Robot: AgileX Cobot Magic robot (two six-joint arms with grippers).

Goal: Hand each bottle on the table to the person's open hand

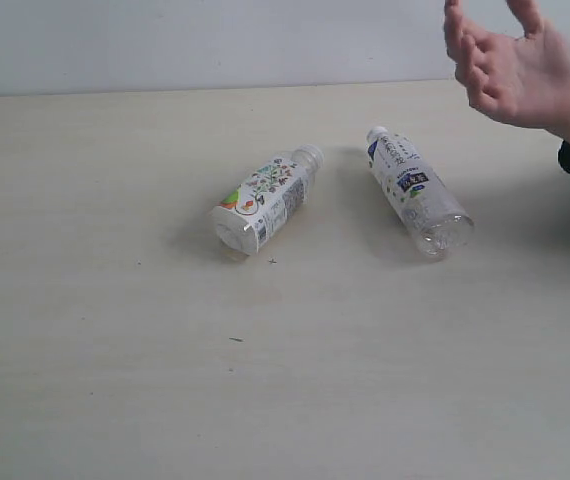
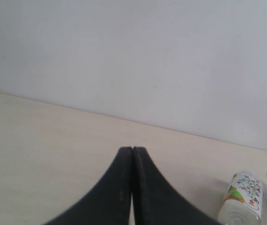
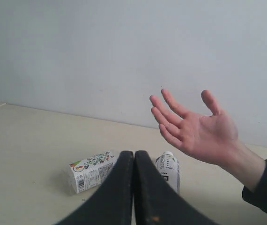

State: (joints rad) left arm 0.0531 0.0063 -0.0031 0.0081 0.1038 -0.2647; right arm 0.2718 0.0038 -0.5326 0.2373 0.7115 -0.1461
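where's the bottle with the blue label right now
In the exterior view the blue-label bottle lies on its side right of centre on the table, beside the colourful-print bottle and below-left of the open hand.

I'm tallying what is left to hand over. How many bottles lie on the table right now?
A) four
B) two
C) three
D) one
B: the exterior view shows just two, the colourful-print bottle and the blue-label bottle, both on their sides on the table.
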